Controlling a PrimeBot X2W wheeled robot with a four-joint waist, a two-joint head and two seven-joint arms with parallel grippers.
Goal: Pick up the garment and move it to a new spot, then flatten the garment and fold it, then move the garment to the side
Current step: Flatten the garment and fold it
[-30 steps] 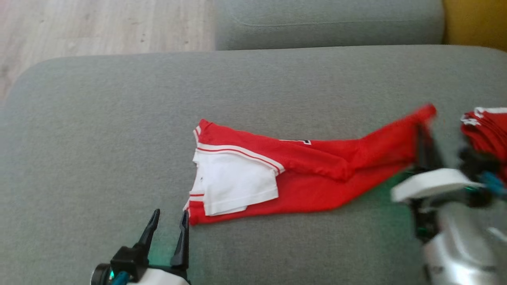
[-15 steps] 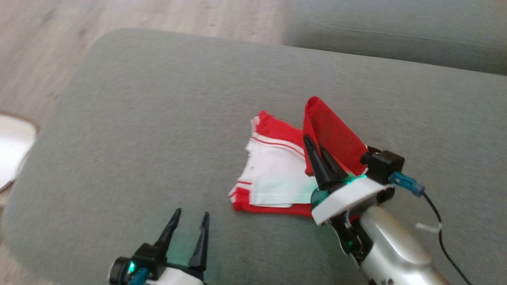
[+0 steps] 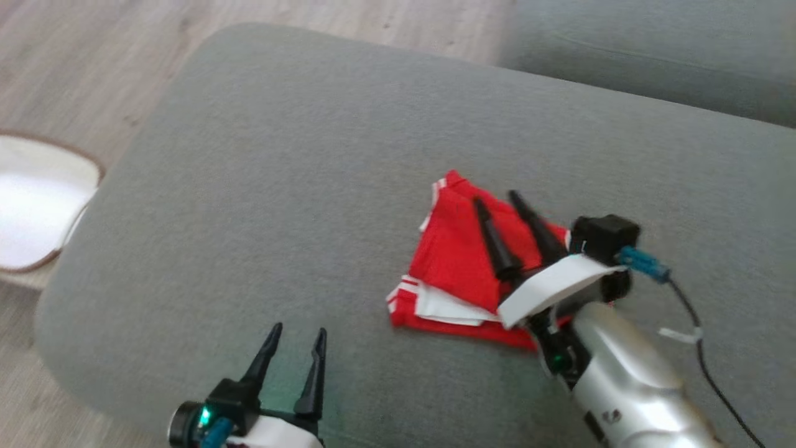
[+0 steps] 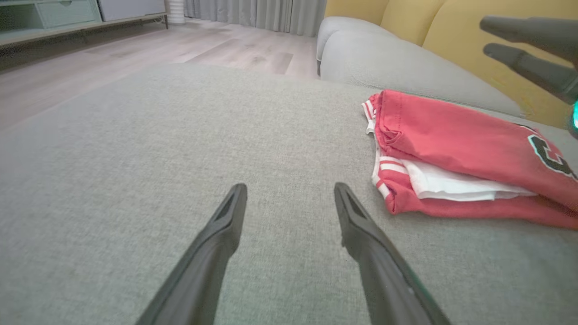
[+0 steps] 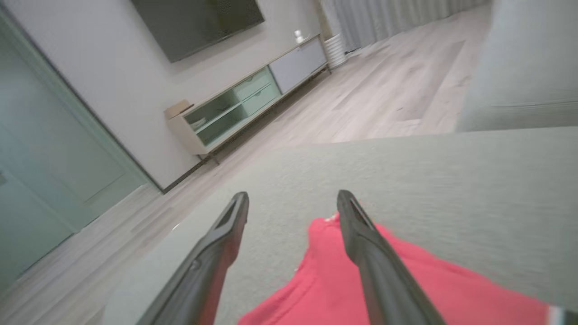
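While the folded red-and-white garment (image 3: 457, 267) lies on the grey sofa cushion (image 3: 280, 174), the right gripper (image 3: 496, 200) hangs just above it, fingers spread and empty; the left gripper (image 3: 300, 330), also spread, sits apart to the garment's left. The right arm (image 3: 622, 373) hides the garment's right end; its black lettering (image 4: 548, 155) runs off the left wrist view.

Soft daylight, slight motion blur

The grey fabric couch seat (image 3: 261, 186) carries one folded red-and-white garment (image 3: 457, 261), lying flat on it.
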